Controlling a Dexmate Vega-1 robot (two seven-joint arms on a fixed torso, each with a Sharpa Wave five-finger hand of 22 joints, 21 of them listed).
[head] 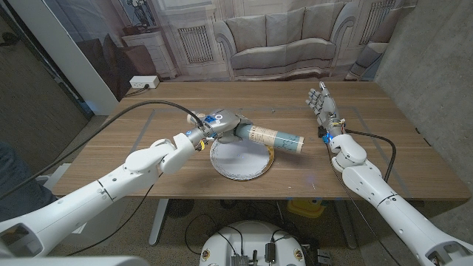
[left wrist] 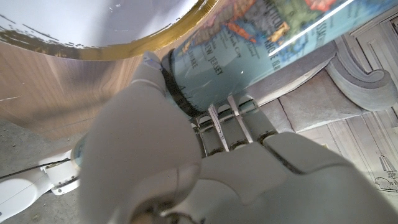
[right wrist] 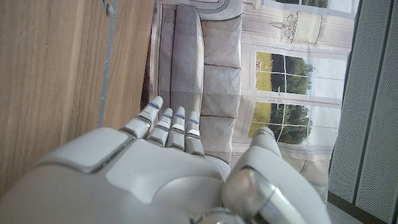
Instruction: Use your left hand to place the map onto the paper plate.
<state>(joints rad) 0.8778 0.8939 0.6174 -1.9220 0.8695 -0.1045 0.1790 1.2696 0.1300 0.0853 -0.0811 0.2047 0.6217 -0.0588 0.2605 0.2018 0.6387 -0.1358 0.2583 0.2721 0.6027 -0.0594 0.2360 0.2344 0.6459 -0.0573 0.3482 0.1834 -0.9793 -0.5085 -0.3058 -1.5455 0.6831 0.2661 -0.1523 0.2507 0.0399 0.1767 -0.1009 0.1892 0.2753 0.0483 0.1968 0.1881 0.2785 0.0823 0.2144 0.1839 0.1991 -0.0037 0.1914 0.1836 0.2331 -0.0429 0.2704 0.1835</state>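
A rolled map (head: 272,138), pale blue with printed land and text, is held above the far right rim of the white paper plate (head: 238,159) with its gold edge. My left hand (head: 224,126) grips the roll's left end, just beyond the plate's far rim. In the left wrist view the map (left wrist: 261,50) fills the space in front of my left hand (left wrist: 205,155), with a black band around it, and the plate's gold rim (left wrist: 168,34) is close by. My right hand (head: 322,105) hovers above the table at the right with its fingers straight and apart, holding nothing; the right wrist view shows that right hand (right wrist: 161,162) from behind.
The wooden table (head: 148,140) has thin tape lines marked on it. A black cable (head: 144,108) loops from my left arm over the table's left side. A backdrop printed with a sofa (head: 277,37) hangs behind the far edge.
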